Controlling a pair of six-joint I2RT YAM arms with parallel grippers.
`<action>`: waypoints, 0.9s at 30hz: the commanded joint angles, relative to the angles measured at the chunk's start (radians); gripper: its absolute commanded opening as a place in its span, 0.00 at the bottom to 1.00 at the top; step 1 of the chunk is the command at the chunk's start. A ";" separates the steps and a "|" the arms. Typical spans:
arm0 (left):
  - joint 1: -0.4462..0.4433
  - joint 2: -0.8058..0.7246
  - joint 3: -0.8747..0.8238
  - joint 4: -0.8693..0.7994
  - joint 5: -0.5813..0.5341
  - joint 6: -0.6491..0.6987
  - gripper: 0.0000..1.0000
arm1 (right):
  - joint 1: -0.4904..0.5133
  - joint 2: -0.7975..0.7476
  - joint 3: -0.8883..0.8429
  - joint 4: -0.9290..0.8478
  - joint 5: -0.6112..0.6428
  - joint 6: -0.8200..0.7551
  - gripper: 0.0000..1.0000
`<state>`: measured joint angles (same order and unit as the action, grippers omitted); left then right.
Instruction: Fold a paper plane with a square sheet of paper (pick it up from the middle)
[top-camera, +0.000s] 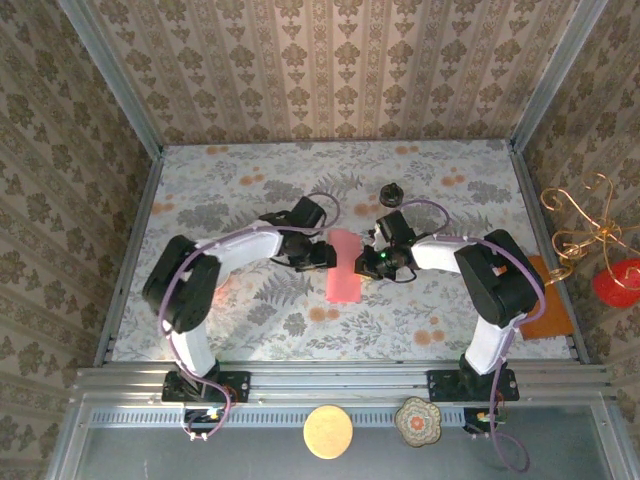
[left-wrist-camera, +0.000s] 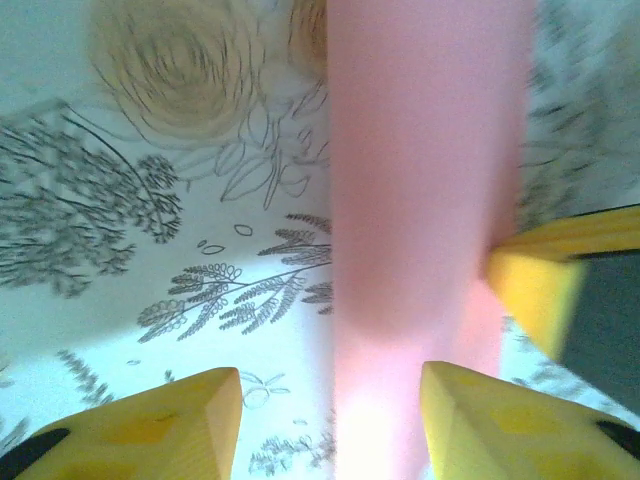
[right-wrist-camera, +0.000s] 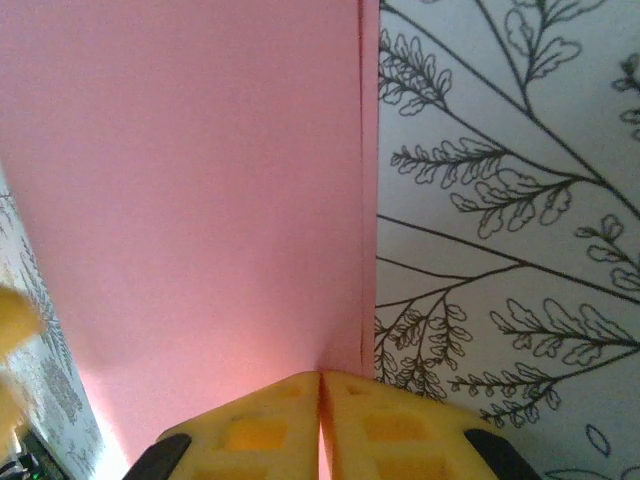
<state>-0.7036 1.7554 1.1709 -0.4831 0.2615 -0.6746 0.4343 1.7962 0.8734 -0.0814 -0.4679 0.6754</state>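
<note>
Fingers on the right (right-wrist-camera: 290, 425) clamp pink paper (right-wrist-camera: 190, 200); left fingers (left-wrist-camera: 480, 425) apart; jar (top-camera: 390, 195) lidded.

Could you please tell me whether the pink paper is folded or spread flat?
Folded: the pink paper shows two stacked edges, a narrow strip from above.

No legible txt, labels, brands, nos. or signs anywhere. Desk (top-camera: 250, 200) cover & walls (top-camera: 330, 70) carry printed floral/damask patterns only, no lettering. Pink paper (top-camera: 344, 265) is plain on the sides seen.
</note>
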 joint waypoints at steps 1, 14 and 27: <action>0.020 -0.081 -0.002 0.016 0.037 0.045 0.54 | 0.001 0.074 -0.019 -0.143 0.068 -0.032 0.14; 0.014 0.102 0.010 0.201 0.330 -0.030 0.32 | 0.001 0.114 0.065 -0.262 0.096 -0.130 0.13; 0.013 0.165 0.016 0.182 0.336 -0.029 0.22 | 0.001 0.130 0.071 -0.284 0.103 -0.124 0.12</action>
<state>-0.6865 1.8896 1.1717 -0.2867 0.5838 -0.7033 0.4347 1.8446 0.9813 -0.2405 -0.4683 0.5705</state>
